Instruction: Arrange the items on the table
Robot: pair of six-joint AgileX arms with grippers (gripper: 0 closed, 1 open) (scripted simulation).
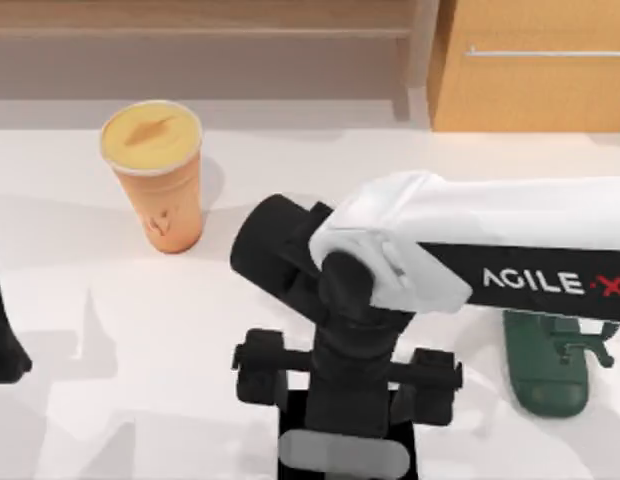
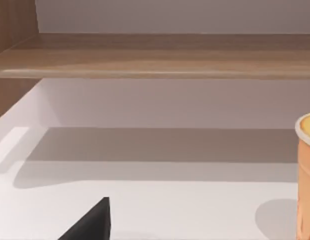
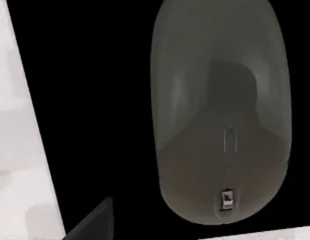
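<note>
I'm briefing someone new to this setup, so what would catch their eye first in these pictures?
The right arm reaches across the middle of the table, its claw hanging low over the grey mouse, which lies on a black pad at the near edge. The orange cup with its yellow lid stands upright at the back left, and a dark green stand sits on the right.

Grey oval mouse [image 3: 221, 112] lies flat on the black pad [image 3: 90, 115]; orange yellow-lidded cup [image 1: 157, 175] stands upright on the white table [image 1: 140, 340].
</note>
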